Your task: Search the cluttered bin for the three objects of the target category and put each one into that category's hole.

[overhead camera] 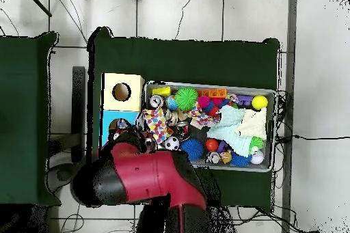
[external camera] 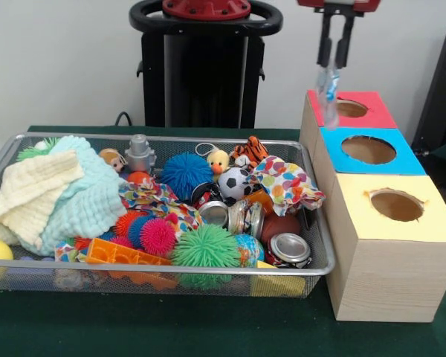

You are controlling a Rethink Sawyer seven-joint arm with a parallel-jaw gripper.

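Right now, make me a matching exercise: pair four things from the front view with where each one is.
Things:
1. pale yellow and mint folded cloths
2. green spiky rubber ball
3. red-topped wooden box
4. end effector

Places:
A. farthest of the three boxes
B. above the red box's near corner
C. bin's left end
D. against the bin's front wall

Pairs: 1-C, 2-D, 3-A, 4-B

Wire-mesh metal bin [external camera: 156,138], matt wooden boxes [external camera: 372,279], shiny metal cans [external camera: 290,249], soft cloth [external camera: 52,197].
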